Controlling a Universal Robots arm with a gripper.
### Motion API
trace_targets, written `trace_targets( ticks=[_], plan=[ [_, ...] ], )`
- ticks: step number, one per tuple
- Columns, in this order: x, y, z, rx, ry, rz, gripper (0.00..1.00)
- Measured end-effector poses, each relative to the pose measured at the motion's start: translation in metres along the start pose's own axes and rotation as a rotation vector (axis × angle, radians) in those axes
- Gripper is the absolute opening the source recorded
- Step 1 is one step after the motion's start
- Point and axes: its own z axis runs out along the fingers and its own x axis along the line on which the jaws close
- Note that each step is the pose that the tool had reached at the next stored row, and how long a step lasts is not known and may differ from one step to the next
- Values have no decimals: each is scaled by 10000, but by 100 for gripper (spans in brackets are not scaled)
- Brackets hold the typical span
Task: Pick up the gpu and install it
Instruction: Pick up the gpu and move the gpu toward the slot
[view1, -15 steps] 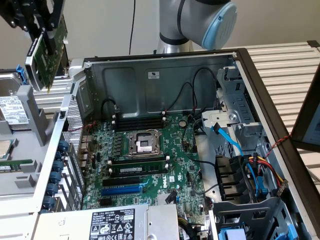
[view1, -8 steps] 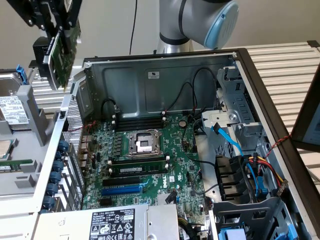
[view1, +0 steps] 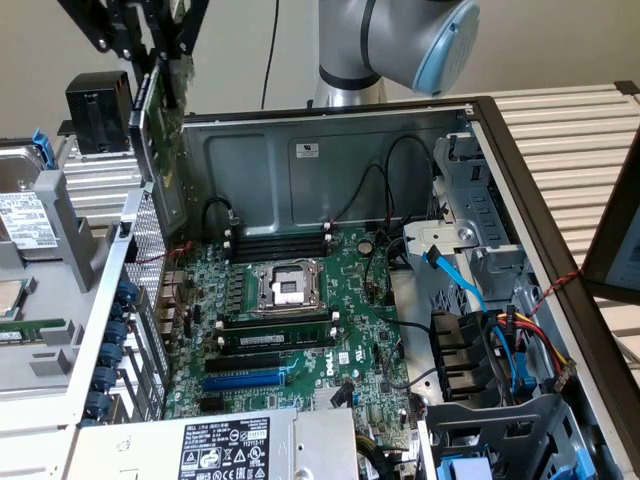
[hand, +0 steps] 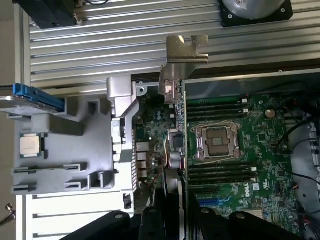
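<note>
Green-edged gpu (view1: 152, 105) hangs upright in gripper (view1: 150, 50), fingers clamped on it, above case (view1: 330, 160) rear edge; seemingly oriented for a motherboard (view1: 300, 330) slot.

- Exterior view: off-arm, raised, facing obliquely down into the open computer case (view1: 330, 150) at close range.
- Wrist view: faces straight down past the pincer (hand: 172, 205), from higher up.
- Shared: motherboard (view1: 370, 340) (hand: 265, 150), CPU socket (view1: 288, 285) (hand: 216, 142).

The gpu (view1: 153, 110) hangs upright and edge-on, clamped in the pincer (view1: 152, 70). Its green board edge shows.
</note>
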Motion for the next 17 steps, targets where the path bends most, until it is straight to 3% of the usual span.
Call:
trace_targets(
  ticks=[11, 17],
  plan=[
    [-496, 18, -13, 3, 12, 2, 28],
    [-675, 37, -12, 5, 13, 1, 28]
  ],
)
